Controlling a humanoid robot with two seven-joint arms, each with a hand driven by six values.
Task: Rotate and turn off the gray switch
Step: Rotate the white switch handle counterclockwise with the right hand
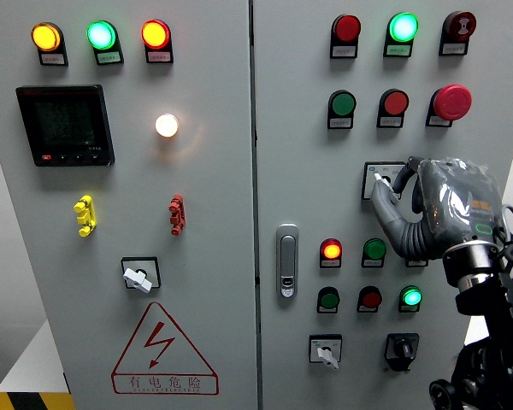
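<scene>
Presently, your control cabinet (222, 213) shows two grey door panels, and the task is confined to the right one. Taking the door latch handle (287, 260) at the panel's left edge as landmark, the right hand (436, 213) sits to its right and slightly higher, the arm rising from the lower right corner. Its back faces the camera; the fingers (385, 209) curl leftward onto the gray switch (382, 179), which lies up and to the right of the latch, below the dark green and red pushbuttons.

Finding on grasp: the fingertips appear closed around the knob, but the hand covers most of it, so you should treat contact as probable, not confirmed.

Finding on progress: the approach looks complete; the rotation itself cannot be judged as done. Only a pale sliver of the knob shows at the upper left of its square plate, so its pointer direction and long axis cannot be read. For comparison, the white selector (325, 353) below and right of the latch points down-right.

The left hand does not appear. Green lamps (403, 27) and the red lamp (330, 250) are lit.
</scene>
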